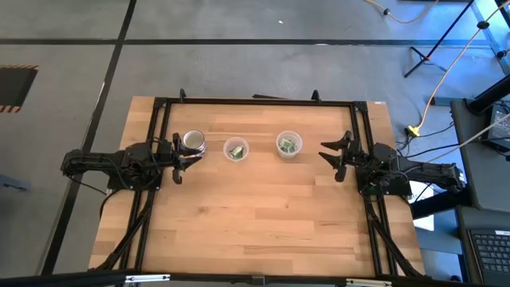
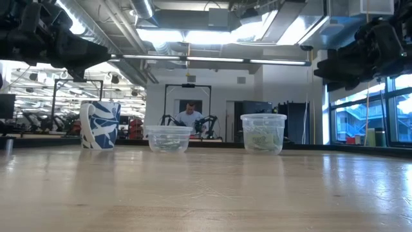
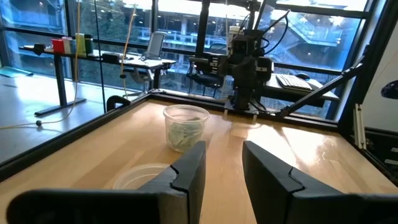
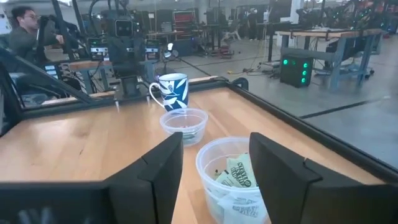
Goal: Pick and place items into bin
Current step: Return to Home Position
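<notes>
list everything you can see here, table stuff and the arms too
mug: 1, blue and white, left end of the row
middle bin: 1, clear, centre of the row
right bin: 1, clear, right end of the row
packets: several, pale green and white, inside both bins; exact count unclear
table: 1, light wood, black frame
people: 2, one in the room behind the table, one off past its front-left
left end effector: open, empty, raised beside the mug
right end effector: open, empty, raised to the right of the right bin
</notes>
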Controlling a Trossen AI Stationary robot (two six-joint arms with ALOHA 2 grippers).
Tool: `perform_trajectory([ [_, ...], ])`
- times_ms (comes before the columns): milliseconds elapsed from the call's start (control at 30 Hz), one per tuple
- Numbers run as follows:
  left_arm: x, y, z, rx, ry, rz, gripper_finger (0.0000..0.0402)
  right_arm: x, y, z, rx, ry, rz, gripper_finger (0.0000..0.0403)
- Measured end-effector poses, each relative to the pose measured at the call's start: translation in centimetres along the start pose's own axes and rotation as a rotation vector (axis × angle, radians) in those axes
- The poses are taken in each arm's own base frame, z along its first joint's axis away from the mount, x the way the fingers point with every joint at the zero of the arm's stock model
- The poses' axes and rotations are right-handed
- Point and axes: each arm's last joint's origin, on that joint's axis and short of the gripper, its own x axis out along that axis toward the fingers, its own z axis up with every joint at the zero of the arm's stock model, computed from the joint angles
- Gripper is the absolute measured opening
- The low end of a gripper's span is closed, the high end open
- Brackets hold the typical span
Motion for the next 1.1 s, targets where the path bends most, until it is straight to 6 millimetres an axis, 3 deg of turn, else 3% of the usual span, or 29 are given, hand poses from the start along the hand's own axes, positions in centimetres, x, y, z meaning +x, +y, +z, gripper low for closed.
perform_trajectory([
  [267, 0.0, 0.0, 0.0, 0.0, 0.0, 0.0, 0.01, 0.0, 0.0, 0.02, 0.205, -0.002, 0.0, 0.0188],
  [1100, 0.0, 0.0, 0.0, 0.0, 0.0, 0.0, 0.01, 0.0, 0.0, 0.03, 0.205, -0.003, 0.0, 0.0188],
])
